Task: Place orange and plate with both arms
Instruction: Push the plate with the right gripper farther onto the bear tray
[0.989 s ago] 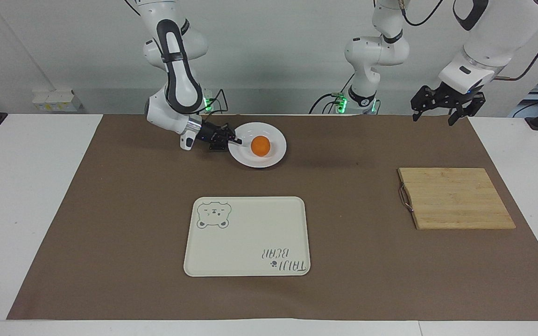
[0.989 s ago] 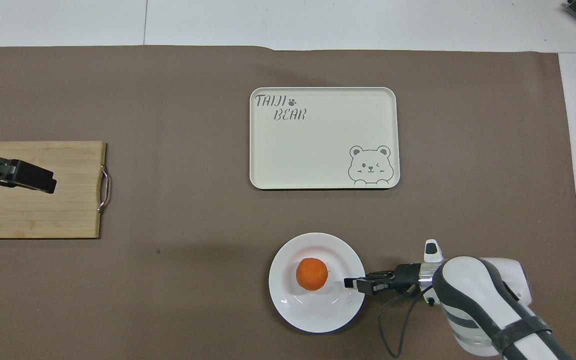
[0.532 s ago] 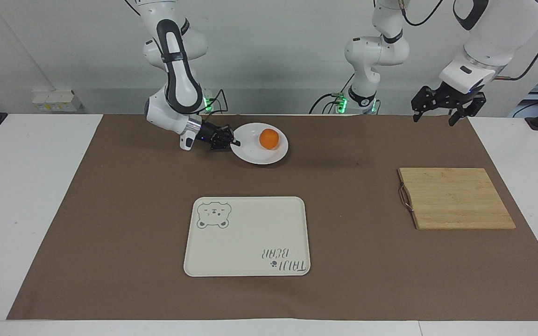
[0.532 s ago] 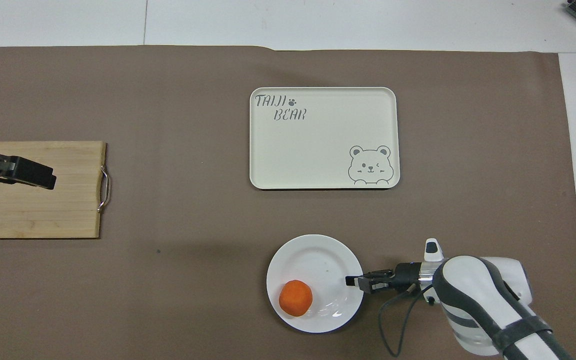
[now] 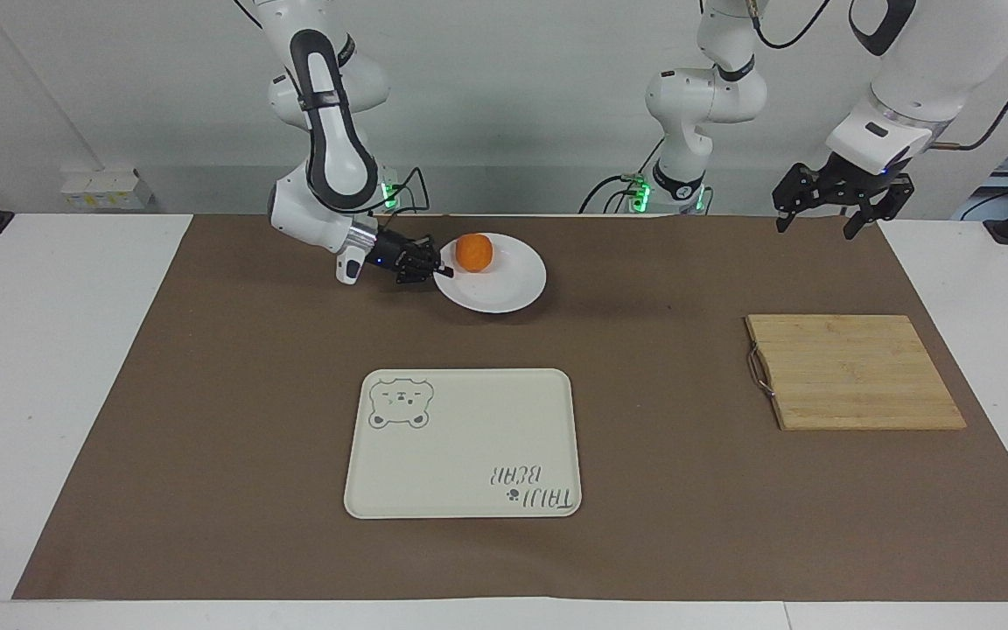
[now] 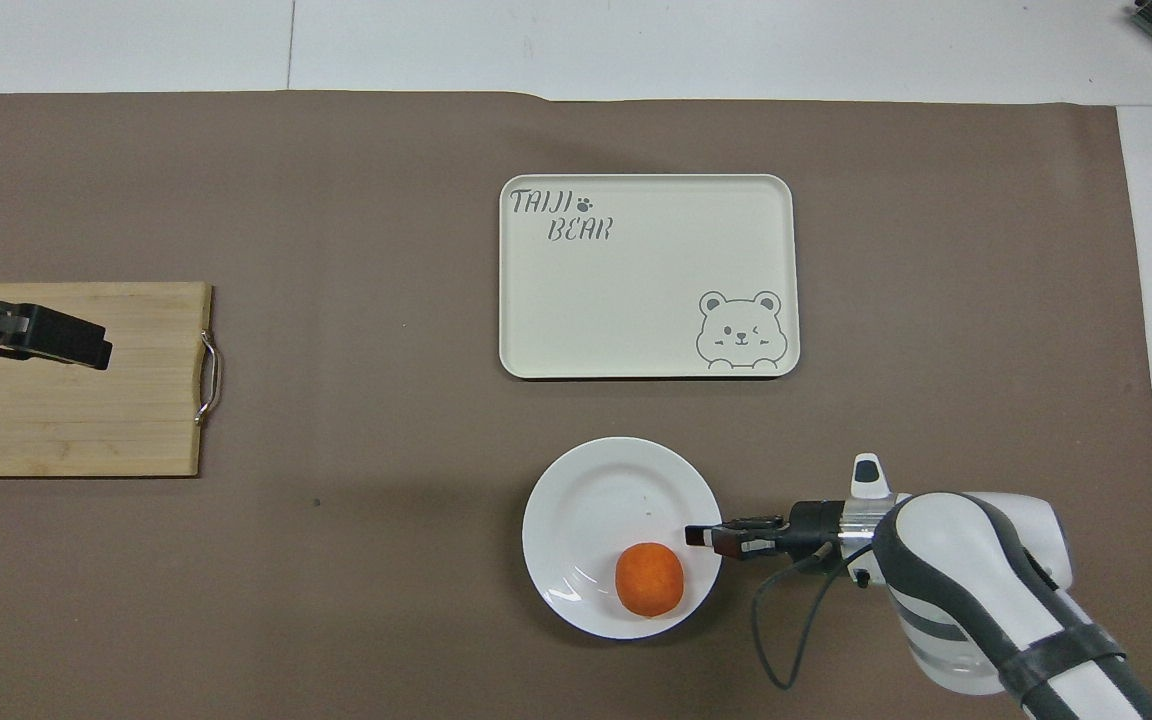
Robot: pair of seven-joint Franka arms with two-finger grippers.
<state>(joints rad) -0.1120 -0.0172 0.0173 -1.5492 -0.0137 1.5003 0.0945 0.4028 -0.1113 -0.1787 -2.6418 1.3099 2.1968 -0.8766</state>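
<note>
Where brown mat (image 5: 206, 437) covers most of white table (image 5: 49, 350), leaving bare white strips at both ends, with plain pale wall rising at twelve o'clock in the facing view. Pinched at its rim between the pressed-together fingertips of the right gripper (image 5: 437, 262) (image 6: 701, 537), at three o'clock in the overhead view: white plate (image 5: 504, 289) (image 6: 596, 490), apparently held just off the mat, shadow beneath. On the plate, at five o'clock in that same view, close to rim and gripper: orange (image 5: 474, 252) (image 6: 649, 578). At twelve o'clock from the plate, apart from it, flat on the mat's middle: cream tray (image 5: 469, 437) (image 6: 636, 300) with bear drawing and lettering. At nine o'clock, at the mat's edge toward the left arm's end: wooden cutting board (image 5: 854, 372) (image 6: 66, 420), metal handle turned toward the tray. Hanging over that end, jaws spread wide: left gripper (image 5: 815, 223) (image 6: 86, 348), waiting. Open mat all around the tray and between plate and board.
</note>
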